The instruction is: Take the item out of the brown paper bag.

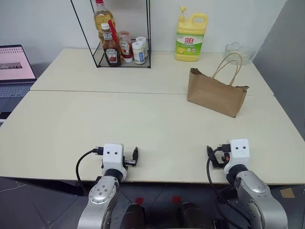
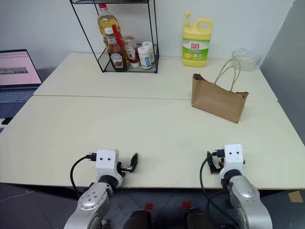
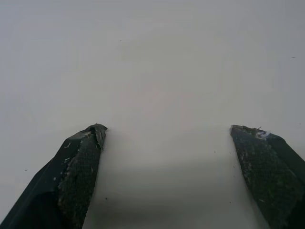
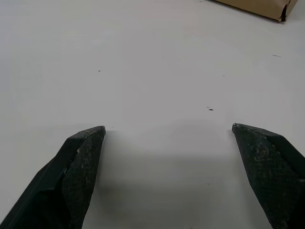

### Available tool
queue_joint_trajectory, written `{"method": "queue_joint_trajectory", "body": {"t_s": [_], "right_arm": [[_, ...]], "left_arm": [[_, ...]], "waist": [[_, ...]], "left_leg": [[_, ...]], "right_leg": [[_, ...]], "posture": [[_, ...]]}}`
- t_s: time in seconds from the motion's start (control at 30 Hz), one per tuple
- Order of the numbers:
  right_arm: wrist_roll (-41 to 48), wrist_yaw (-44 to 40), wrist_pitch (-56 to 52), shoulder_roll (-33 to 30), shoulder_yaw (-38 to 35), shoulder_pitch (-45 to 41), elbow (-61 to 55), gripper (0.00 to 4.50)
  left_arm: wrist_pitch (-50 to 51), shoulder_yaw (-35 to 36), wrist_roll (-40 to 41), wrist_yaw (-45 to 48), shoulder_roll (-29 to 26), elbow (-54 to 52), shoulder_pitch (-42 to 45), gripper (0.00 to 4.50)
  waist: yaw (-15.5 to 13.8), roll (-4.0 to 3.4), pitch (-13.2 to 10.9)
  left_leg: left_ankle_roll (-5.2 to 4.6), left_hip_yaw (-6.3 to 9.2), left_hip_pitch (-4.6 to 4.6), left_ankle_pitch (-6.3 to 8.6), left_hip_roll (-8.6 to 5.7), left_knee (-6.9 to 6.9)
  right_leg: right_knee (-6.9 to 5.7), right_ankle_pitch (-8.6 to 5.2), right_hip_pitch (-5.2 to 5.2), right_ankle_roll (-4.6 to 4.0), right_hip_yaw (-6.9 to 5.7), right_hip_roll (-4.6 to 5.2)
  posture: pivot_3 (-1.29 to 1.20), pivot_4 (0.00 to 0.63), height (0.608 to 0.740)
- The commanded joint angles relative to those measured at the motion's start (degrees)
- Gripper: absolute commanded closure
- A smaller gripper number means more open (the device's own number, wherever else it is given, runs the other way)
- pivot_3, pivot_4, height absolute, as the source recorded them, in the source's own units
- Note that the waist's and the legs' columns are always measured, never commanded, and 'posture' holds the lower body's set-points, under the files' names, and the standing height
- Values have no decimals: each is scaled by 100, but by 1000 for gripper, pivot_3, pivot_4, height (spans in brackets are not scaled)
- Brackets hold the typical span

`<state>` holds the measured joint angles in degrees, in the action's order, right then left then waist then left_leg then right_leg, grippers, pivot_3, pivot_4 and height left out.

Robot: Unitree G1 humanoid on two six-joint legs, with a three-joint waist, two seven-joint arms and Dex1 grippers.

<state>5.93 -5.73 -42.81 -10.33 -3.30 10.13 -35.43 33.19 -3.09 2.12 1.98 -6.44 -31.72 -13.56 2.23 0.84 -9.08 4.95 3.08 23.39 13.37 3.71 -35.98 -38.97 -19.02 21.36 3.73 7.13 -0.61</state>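
The brown paper bag (image 1: pixel 217 92) stands upright on the far right part of the table (image 1: pixel 143 119), its two loop handles raised. The item is hidden; nothing shows above the bag's rim. Both grippers hover low over the table's near edge, far short of the bag. In the left wrist view my left gripper (image 3: pixel 167 129) is open, with bare tabletop between its fingers. My right gripper (image 4: pixel 167 128) is open too and holds nothing; a corner of the bag (image 4: pixel 257 5) shows well beyond it.
A black wire rack (image 1: pixel 121 57) with ketchup bottles, an oil bottle and small jars stands at the back left. A yellow detergent jug (image 1: pixel 190 38) and a glass bowl (image 1: pixel 239 51) sit behind the bag. A laptop (image 1: pixel 14 71) is off the table's left side.
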Motion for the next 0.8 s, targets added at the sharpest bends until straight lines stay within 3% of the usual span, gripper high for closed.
{"method": "queue_joint_trajectory", "body": {"t_s": [0.03, 0.27, 0.37, 0.53, 0.8], "right_arm": [[39, -21, 108, -33, -120, -30, -163, 0], [119, -730, 325, -980, -343, -513, -50, 0], [360, -1221, 491, -1627, -897, -1271, 641, 0], [737, -2075, 659, -2446, -1039, -2587, 1663, 0], [662, -2721, 1206, -2784, -681, -4691, 4134, 0]], "left_arm": [[35, 31, -44, 30, -41, 168, 108, 51], [142, 233, 691, 1292, -799, 252, 1424, 51], [88, 199, 1120, 2469, -1555, 674, 2485, 51], [32, 163, 1736, 3993, -2394, 1502, 3940, 51], [-375, -34, 1798, 5183, -2710, 2751, 5608, 51]], "waist": [[-2, 0, 0], [-27, 13, -17], [-29, 20, -24], [-17, 18, -32], [5, 16, -48]], "left_leg": [[0, 0, 0, 0, 0, 0], [0, 1, 4, -1, -1, -2], [0, -1, 6, -1, -3, -5], [-1, -1, 5, -1, -3, -3], [-2, 0, 16, -1, -3, -4]], "right_leg": [[0, 0, 0, 0, 0, 0], [-3, 5, 3, 5, -4, -1], [1, 19, 0, -14, -3, -1], [0, 21, 1, -14, -4, -3], [1, 22, 7, -17, -5, -2]], "posture": [[0, 150, 740], [0, 150, 740], [0, 150, 740], [0, 150, 740], [0, 150, 740]]}}
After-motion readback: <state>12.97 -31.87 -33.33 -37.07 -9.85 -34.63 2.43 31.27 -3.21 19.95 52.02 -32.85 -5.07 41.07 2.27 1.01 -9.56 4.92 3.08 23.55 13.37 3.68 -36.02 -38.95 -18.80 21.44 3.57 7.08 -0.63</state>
